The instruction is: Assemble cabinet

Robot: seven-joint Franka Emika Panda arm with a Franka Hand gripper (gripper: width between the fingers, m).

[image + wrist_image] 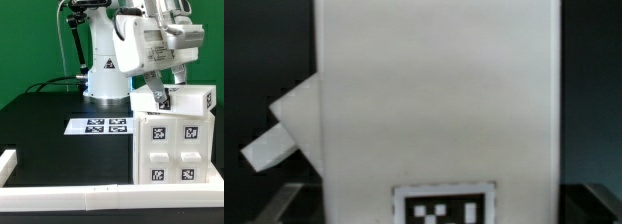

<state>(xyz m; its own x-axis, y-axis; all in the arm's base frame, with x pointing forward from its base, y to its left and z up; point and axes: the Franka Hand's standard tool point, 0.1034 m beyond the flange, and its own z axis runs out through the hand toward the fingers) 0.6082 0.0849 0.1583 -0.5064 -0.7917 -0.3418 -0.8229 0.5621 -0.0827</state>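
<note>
Cabinet (176,140): white box standing on the black table (40,120) at the exterior view's right, its tagged four-panel face toward the camera, lower edge close to the white border rail (90,196) in front.
Wrist view: a broad white face of the piece on top of the cabinet (438,100) fills most of the picture, with one tag at its edge and a small white angled piece beside it.
Gripper (157,97): mine, down at the cabinet's upper corner on the exterior view's left; my fingers are pinching the piece on top of the cabinet.
Marker board (102,125): flat on the table by my base (105,82), just beside the cabinet.
</note>
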